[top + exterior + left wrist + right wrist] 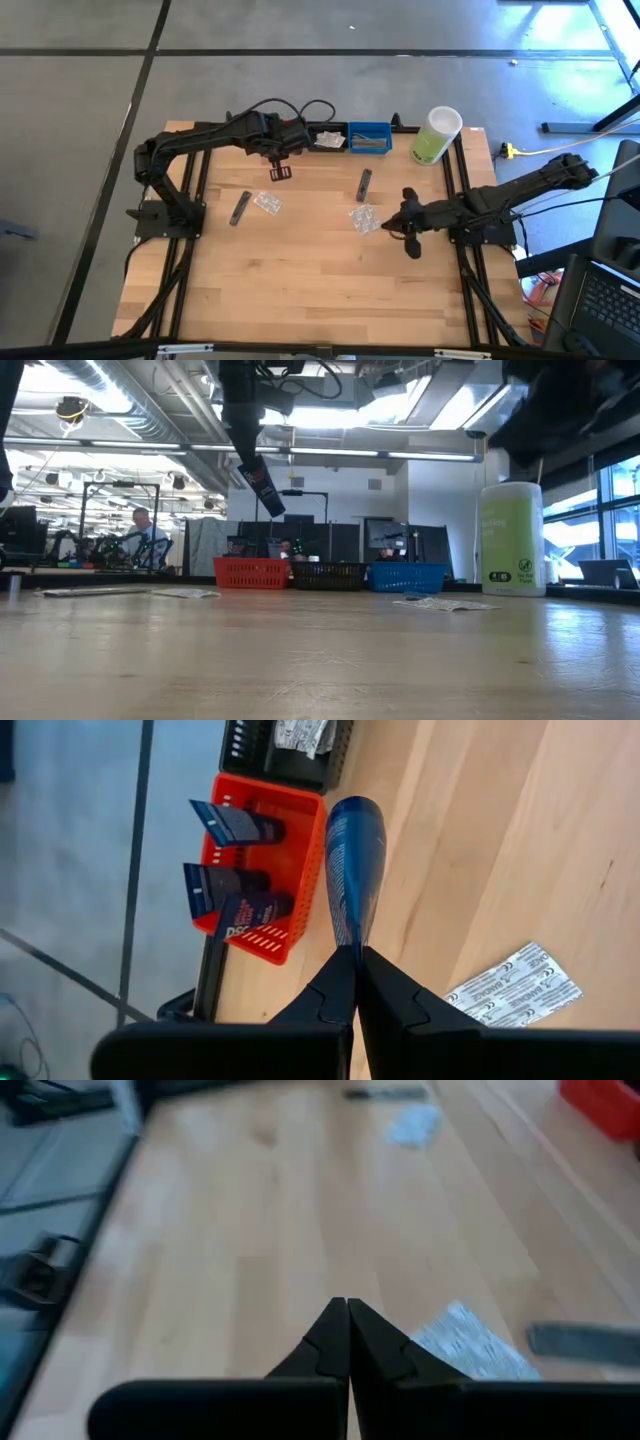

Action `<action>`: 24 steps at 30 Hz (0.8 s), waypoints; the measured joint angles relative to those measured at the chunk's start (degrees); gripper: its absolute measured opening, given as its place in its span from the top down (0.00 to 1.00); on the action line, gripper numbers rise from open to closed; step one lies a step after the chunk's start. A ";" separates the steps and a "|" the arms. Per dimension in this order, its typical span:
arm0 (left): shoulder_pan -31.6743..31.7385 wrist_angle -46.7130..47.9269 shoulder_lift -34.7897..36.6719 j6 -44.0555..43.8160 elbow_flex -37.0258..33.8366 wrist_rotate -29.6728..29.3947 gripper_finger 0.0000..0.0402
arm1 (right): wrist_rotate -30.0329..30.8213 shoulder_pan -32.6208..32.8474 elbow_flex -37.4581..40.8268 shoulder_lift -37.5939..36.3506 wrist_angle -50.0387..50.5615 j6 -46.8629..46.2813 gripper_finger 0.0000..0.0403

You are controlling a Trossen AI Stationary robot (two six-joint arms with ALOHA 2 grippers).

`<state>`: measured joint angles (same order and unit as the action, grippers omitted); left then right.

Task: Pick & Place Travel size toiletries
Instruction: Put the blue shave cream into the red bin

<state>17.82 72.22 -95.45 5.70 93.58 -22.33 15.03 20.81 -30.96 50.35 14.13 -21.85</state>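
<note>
My left gripper (pixel 280 172) hangs over the far left of the table, shut on a dark navy mini tube (pixel 352 860), beside the red bin (pixel 300 910) that holds three more navy tubes. In the low view the tube (pixel 262 484) slants down below the fingers, high above the tabletop. Two grey sachets (pixel 240 207) (pixel 364 183) and two clear packets (pixel 266 203) (pixel 364 218) lie flat on the wood. My right gripper (pixel 398 226) is shut, high over the table's right part, not touching the right-hand clear packet (pixel 465 1342). My left gripper pinches the navy tube by its narrow end (pixel 352 942) between the two fingers, coming from above. The tube points away from the fingertips, along them. It is lifted clear of the table and hangs tilted below the gripper.
Along the far edge stand the red bin, a black bin (pixel 325 138) with packets and a blue bin (pixel 370 138). A tall pale-green container (pixel 435 135) with a white lid stands at the far right corner. The near half of the table (pixel 300 290) is bare wood.
</note>
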 joint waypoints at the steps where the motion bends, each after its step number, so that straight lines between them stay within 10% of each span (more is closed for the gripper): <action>1: 0.00 0.01 -0.01 0.26 0.00 -0.02 0.99 | -0.87 0.11 0.00 -1.09 -0.52 1.13 1.00; 24: 10.53 2.14 -5.74 4.71 3.38 0.79 0.99 | 0.56 1.01 -0.02 -13.73 3.99 11.44 0.99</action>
<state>28.35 74.36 -101.19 10.41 96.96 -21.54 15.59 21.82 -30.98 36.62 18.13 -10.41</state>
